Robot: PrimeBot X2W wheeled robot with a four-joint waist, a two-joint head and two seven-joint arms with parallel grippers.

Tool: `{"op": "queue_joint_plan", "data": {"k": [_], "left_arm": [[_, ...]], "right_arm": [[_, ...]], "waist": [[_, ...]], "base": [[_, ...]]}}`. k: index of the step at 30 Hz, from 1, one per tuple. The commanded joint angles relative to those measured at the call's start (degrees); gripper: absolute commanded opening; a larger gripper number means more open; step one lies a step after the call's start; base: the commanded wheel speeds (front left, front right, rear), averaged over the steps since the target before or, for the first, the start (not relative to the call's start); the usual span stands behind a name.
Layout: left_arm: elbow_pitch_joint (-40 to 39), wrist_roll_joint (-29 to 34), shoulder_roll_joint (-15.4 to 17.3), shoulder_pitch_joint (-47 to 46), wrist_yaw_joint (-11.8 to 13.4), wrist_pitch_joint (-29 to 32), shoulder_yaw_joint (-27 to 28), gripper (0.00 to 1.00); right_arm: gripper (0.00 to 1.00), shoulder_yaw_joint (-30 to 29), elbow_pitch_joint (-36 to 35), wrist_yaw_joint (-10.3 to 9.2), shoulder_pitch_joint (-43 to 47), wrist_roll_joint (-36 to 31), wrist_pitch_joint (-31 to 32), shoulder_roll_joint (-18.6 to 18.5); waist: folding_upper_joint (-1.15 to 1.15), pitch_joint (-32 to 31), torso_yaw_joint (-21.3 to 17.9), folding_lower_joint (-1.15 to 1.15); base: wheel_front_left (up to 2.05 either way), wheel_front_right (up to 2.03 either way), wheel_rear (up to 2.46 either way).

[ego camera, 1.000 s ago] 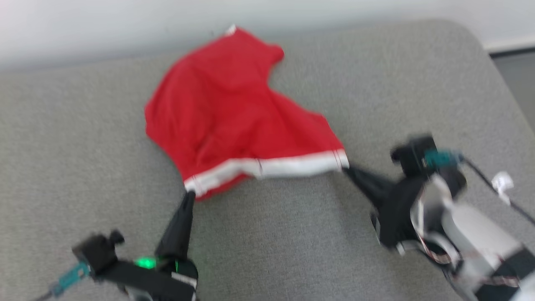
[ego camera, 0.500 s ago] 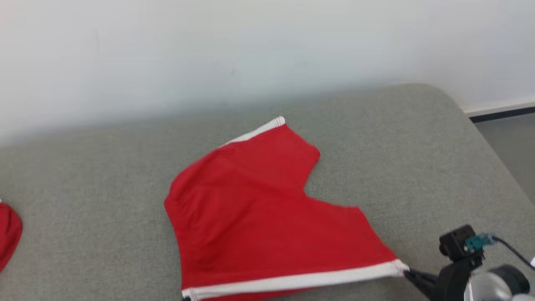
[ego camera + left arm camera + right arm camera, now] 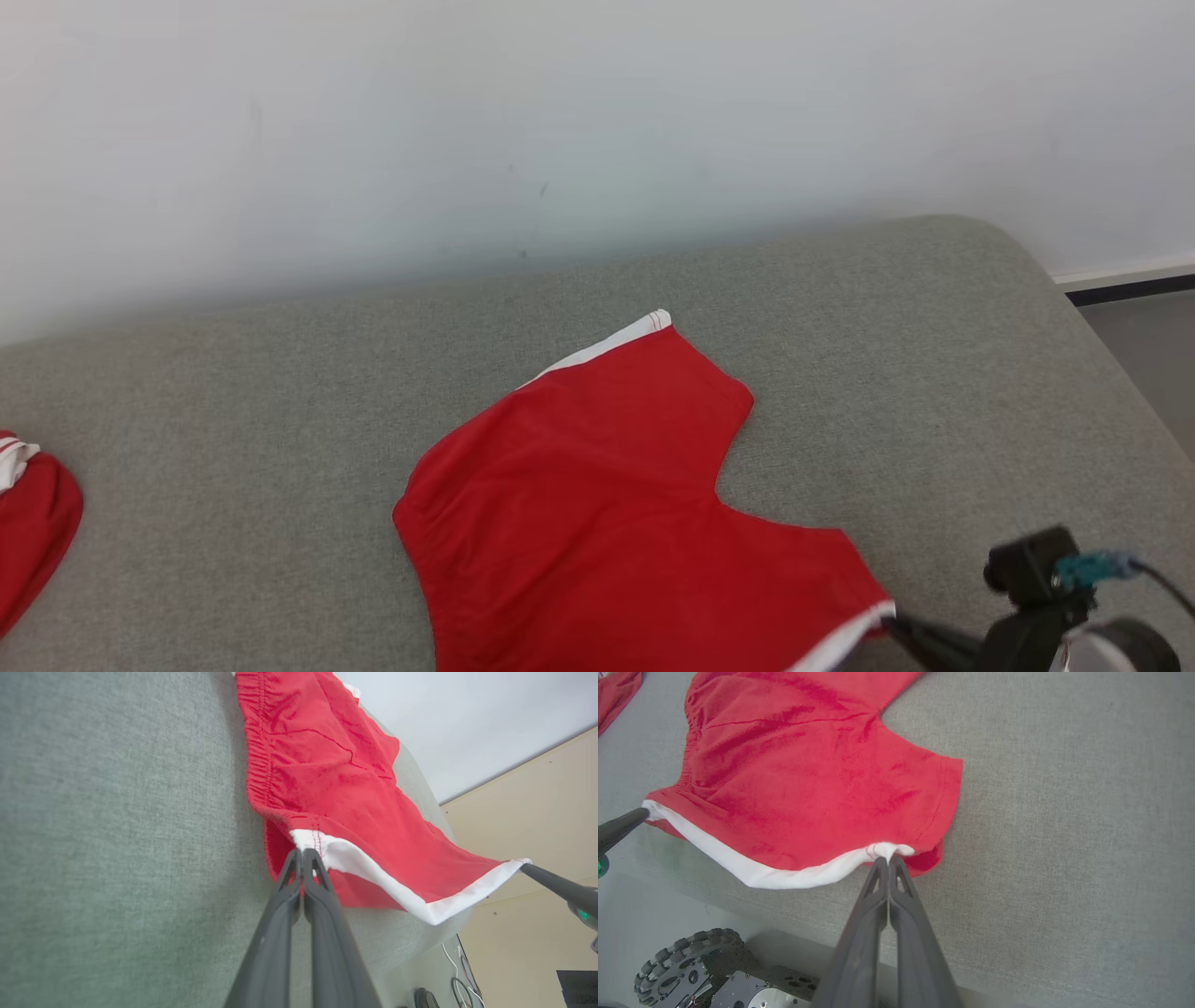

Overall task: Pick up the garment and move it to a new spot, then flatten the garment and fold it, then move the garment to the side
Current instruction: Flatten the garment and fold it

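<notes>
Grey padded surface point(image 3: 233, 448) lies before you. At its near edge your left pincer point(image 3: 302, 851) and right pincer point(image 3: 888, 858) each clamp tight on one end of the white hem point(image 3: 397, 891) of the red garment point(image 3: 597, 523), the hem sagging between them. Beyond, the garment spreads flat mid-surface. Another red cloth point(image 3: 33, 523) sits far left, and the white wall point(image 3: 560, 121) stands behind.

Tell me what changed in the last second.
The head camera tilted up, so the view shifted. The red shorts went from bunched to spread smoother, their white band now sagging between the grippers. Unchanged: left gripper and right gripper stay shut on the band's ends.
</notes>
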Motion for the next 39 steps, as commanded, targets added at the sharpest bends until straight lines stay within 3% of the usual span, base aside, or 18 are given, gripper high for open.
{"op": "queue_joint_plan", "data": {"k": [1,8,20,27,39], "left_arm": [[0.1,0.5,0.5,-1.1,0.0,-0.7,0.3,0.00],[0.1,1.2,-2.7,-6.5,0.6,-1.7,0.6,0.00],[6.5,4.9,-8.3,-24.1,6.5,-0.4,1.8,0.00],[13.6,7.3,-12.0,-32.9,9.4,-1.9,2.7,0.00],[22.4,10.2,-15.3,-40.2,12.2,-3.5,3.0,0.00]], "right_arm": [[0.00,-0.2,-0.5,-0.13,-1.9,0.1,-1.1,0.5],[0.00,3.5,5.9,-0.13,-14.7,-6.0,-7.7,1.4],[0.00,9.4,28.9,-0.13,-38.2,-18.8,-19.7,5.1],[0.00,5.2,43.5,-0.13,-48.5,-25.0,-30.2,10.8],[0.00,-1.2,60.5,-0.13,-58.5,-32.0,-38.5,16.4]], "waist": [[0.01,0.2,0.1,0.00],[0.01,1.2,2.3,0.00],[0.01,7.9,8.6,0.00],[0.01,12.1,10.3,0.00],[0.01,16.1,12.5,0.00]], "base": [[0.00,0.00,0.00],[0.00,0.00,0.00],[0.00,0.00,0.00],[0.00,0.00,0.00],[0.00,0.00,0.00]]}}
